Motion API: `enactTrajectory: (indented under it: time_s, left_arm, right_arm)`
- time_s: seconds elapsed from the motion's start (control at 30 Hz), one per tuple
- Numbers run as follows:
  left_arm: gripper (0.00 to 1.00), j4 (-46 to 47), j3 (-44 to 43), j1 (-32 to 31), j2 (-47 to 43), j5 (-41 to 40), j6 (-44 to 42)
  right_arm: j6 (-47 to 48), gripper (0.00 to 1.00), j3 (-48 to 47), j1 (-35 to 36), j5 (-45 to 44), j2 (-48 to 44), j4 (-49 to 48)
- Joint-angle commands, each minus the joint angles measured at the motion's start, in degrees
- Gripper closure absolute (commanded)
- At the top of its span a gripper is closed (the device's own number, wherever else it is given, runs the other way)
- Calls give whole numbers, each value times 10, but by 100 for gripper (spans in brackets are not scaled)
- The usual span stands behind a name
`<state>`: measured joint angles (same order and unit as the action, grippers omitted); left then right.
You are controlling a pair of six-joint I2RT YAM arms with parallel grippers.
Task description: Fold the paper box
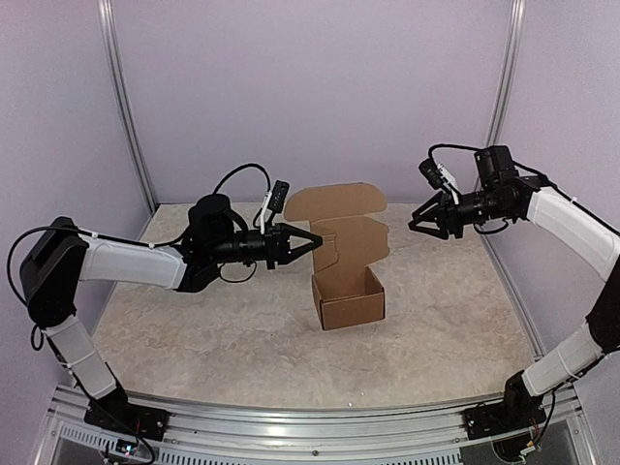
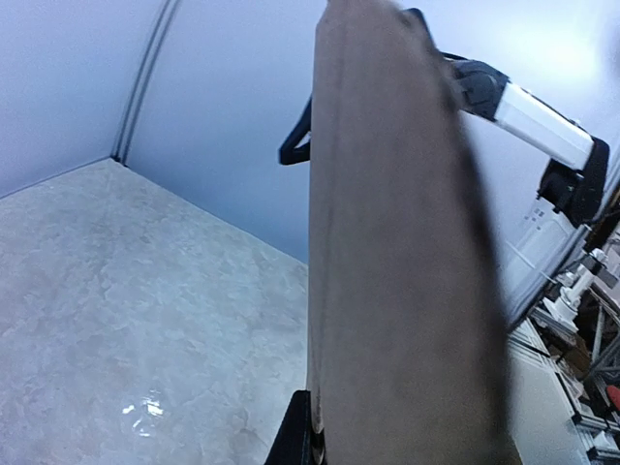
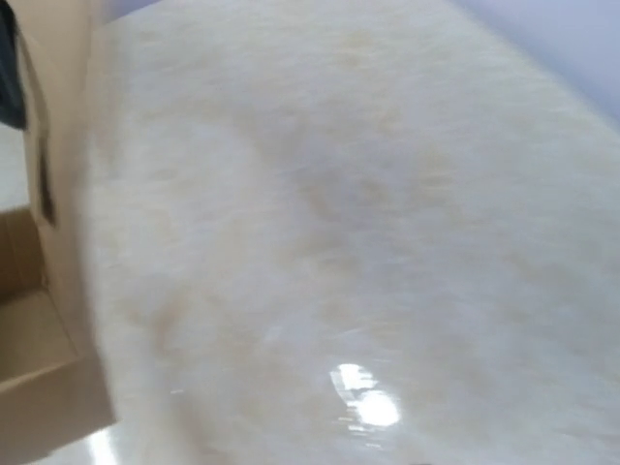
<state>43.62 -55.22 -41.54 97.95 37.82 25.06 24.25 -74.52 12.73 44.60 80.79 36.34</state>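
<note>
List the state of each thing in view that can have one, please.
paper box: partly folded, tray walls up, top open, lid flap standing upright.
left gripper: shut on the edge of the upright flap.
right gripper: open, holding nothing, apart from the box.

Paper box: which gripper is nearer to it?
Left. The left gripper pinches the upright flap of the paper box at its left edge; the right gripper hangs off the flap's right side, not touching.
</note>
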Motion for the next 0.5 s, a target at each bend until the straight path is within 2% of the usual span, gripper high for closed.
enactTrajectory:
  time_s: [0.0, 0.13, 0.27, 0.37, 0.47]
  left_arm:
    - [100, -42, -18, 7, -18, 141, -32]
    - [100, -19, -22, 7, -8, 146, -14]
    - [100, 3, -22, 6, 5, 116, 10]
    - [100, 4, -27, 3, 12, 98, 14]
    - [100, 4, -32, -3, 19, 85, 15]
  right_arm:
    - [31, 56, 26, -7, 121, 56, 5]
    - [32, 53, 35, -1, 187, 78, -13]
    - [62, 51, 48, 14, 250, 76, 3]
    - [89, 50, 57, 31, 281, 73, 25]
    - [78, 50, 68, 48, 286, 71, 10]
